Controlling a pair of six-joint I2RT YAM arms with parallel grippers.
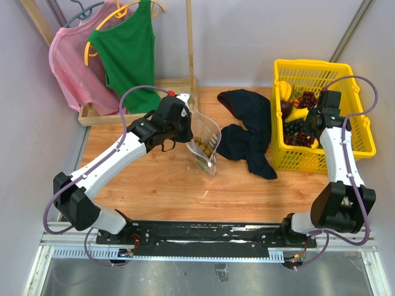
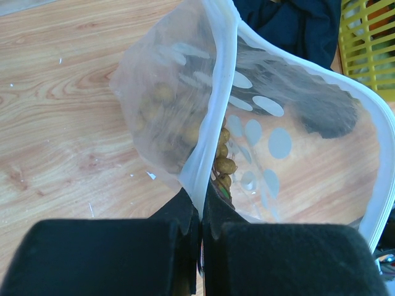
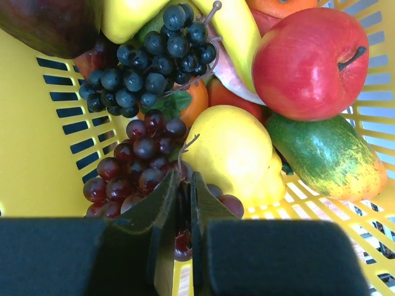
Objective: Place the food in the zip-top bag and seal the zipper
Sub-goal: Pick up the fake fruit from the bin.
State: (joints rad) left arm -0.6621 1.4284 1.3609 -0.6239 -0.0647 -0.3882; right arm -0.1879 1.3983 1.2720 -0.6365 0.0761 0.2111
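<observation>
My left gripper pinches the rim of the zip-top bag, holding it open mid-table with the longan cluster inside. My right gripper is closed on the grapes in the yellow basket, at the bag's 3 o'clock. Next, I reckon, I lift clear of the basket wall and carry toward 9 o'clock over the dark cloth.

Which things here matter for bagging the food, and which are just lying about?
Job: bag, pinched by left claw; longans inside it; grapes at right claw; lemon; apple; banana.
Lying about: cloth; basket; pink top; green top.
</observation>
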